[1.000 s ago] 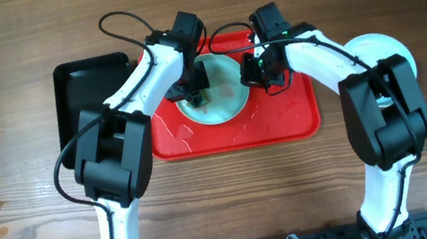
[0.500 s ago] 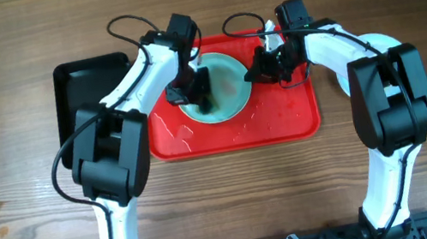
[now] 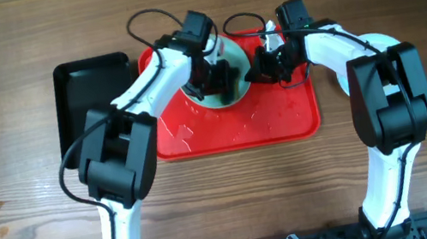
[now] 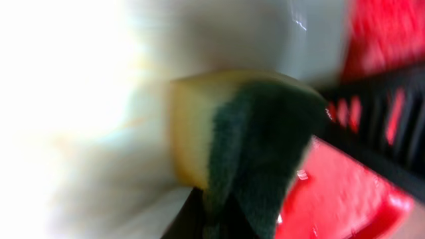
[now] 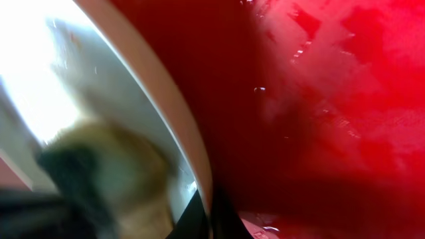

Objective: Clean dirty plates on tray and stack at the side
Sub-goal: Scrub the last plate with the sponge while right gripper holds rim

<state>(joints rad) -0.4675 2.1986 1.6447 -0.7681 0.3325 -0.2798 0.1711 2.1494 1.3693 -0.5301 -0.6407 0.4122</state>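
A pale blue plate point(image 3: 229, 82) lies nearly flat over the back of the red tray point(image 3: 283, 121). My right gripper point(image 3: 261, 66) is shut on its right rim; in the right wrist view the cream rim point(image 5: 174, 106) runs down between the fingers of that gripper point(image 5: 207, 216). My left gripper point(image 3: 219, 75) is shut on a yellow-and-green sponge point(image 4: 242, 143), which presses against the plate's pale face point(image 4: 93, 113). The sponge point(image 5: 99, 179) also shows blurred in the right wrist view. Another plate is partly hidden under my right arm.
A smaller black tray point(image 3: 92, 92) lies to the left of the red one. The red tray's floor point(image 5: 325, 99) is wet, with droplets and streaks. Bare wooden table point(image 3: 18, 196) surrounds both trays.
The left gripper has carried the sponge rightward across the plate. The plate has shifted toward the back of the tray, while the right gripper has hardly moved.
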